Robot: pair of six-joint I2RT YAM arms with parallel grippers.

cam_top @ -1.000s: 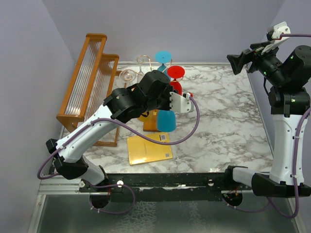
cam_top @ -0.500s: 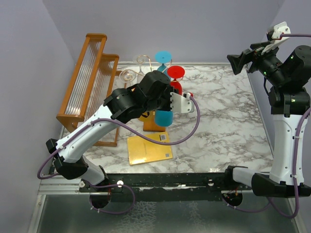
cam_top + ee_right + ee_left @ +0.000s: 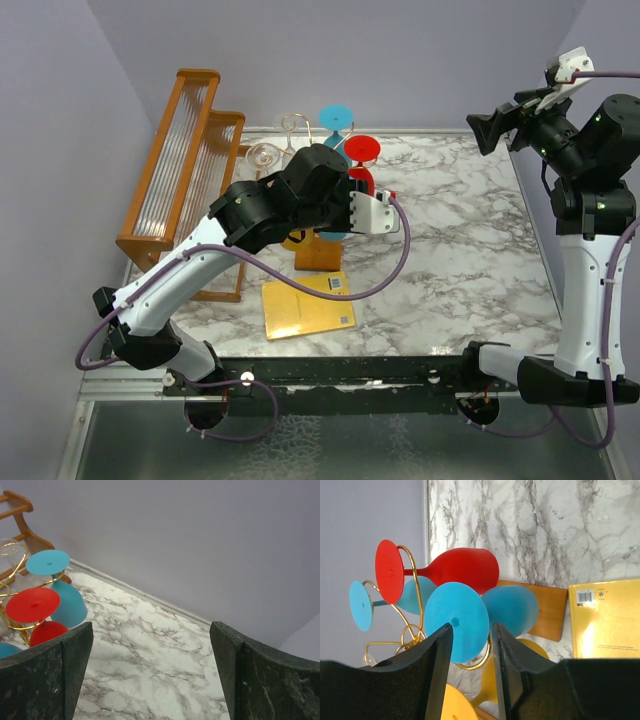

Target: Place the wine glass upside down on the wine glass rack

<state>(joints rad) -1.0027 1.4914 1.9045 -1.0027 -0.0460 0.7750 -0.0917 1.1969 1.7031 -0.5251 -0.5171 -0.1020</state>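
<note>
The wine glass (image 3: pixel 456 622) is matte sky-blue. Its flat round foot faces the left wrist camera at frame centre, with the rounded bowl behind it. Thin gold wire of the rack (image 3: pixel 551 611) curls just below the foot. The left gripper (image 3: pixel 471 627) flanks the foot, jaws part-spread; I cannot tell whether they grip. The right gripper (image 3: pixel 150 630) gapes wide.

Marble table (image 3: pixel 450 250): rack base (image 3: pixel 318 257), maybe book (image 3: pixel 308 305)

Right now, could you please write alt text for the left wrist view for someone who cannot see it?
Black fingers of the left gripper frame the foot of a blue wine glass at a gold wire rack, beside a red glass and another blue glass. A yellow book lies on the marble table.
</note>
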